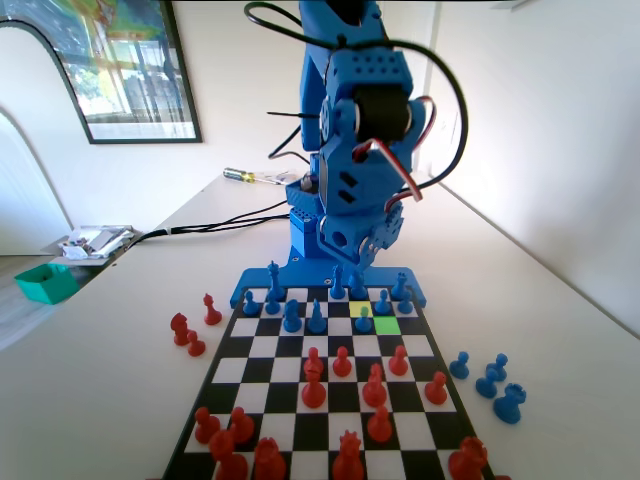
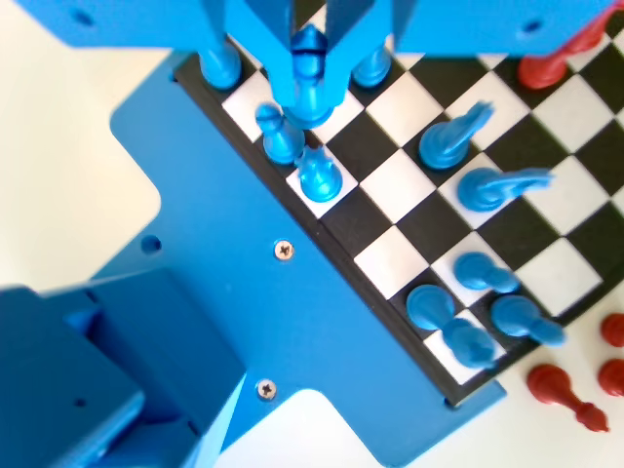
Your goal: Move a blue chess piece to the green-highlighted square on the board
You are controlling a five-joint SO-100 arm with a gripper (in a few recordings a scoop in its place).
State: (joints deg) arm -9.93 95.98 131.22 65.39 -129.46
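Observation:
On the board (image 1: 222,352), my gripper (image 1: 356,272) hangs low over the rows nearest the blue arm. In the wrist view the gripper (image 2: 310,70) has both jaws pressed against a small blue chess piece (image 2: 310,93) above a white cell in the second row. I cannot tell whether its base touches the board. In the fixed view this piece (image 1: 357,288) is at the pale yellow-green cell (image 1: 353,308). The green-highlighted square (image 1: 387,325) lies one row nearer and to the right, with nothing on it. Another blue pawn (image 1: 364,321) stands right beside its left edge.
Blue pieces (image 2: 317,175) crowd the rows around the gripper. Red pieces (image 1: 342,362) fill the near half of the board. Several blue pieces (image 1: 492,378) stand off the board to the right and red ones (image 1: 186,332) to the left. A green bin (image 1: 45,283) sits far left.

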